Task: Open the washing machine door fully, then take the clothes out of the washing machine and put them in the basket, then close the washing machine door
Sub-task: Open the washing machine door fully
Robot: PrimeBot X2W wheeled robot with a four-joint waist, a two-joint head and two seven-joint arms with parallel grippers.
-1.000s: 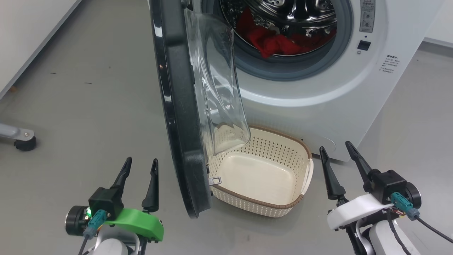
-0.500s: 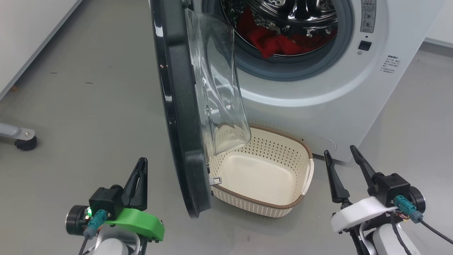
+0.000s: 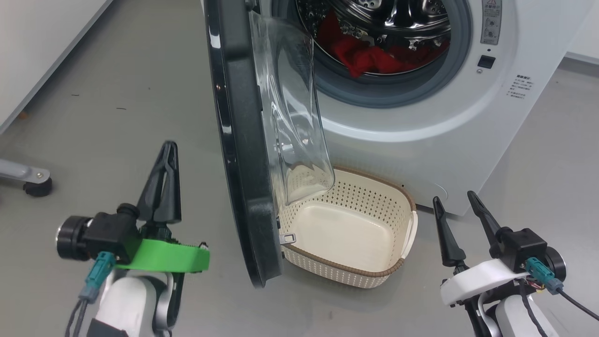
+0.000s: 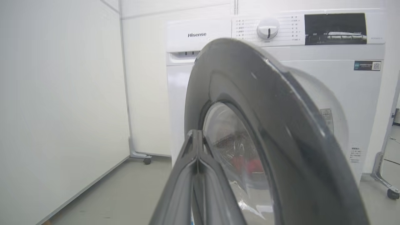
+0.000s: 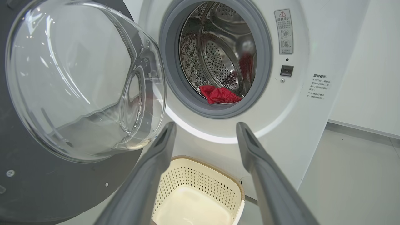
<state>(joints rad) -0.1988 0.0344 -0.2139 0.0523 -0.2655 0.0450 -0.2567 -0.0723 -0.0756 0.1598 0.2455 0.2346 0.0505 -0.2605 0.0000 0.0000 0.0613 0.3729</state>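
**Fig.: Door part-open, clothes in drum**

Head view. Washer (image 3: 421,117) stands far, centre-right, on grey floor (image 3: 117,93). Its door (image 3: 238,140) is swung out to abt a right angle w/ the front and is seen edge-on, glass bowl facing right. Clothes (image 3: 369,58): red heap lying low in the steel drum, just inside the grey gasket. Basket (image 3: 355,274) sits on the floor in front of the washer, below the drum mouth & just right of the door. The bowl's lower edge overlaps its far-left corner in this view. L fingers (image 3: 161,192): clenched tip to tip, grasping nothing, left of the door's outer face, w/ a gap betw. them & the rim. In L wrist view they point at the door's window; contact cannot be told there. R fingers (image 3: 445,234): released, spread wide, nothing betw. them, just right of the basket, pointing toward the washer. R wrist view shows the basket betw. them, lower down.
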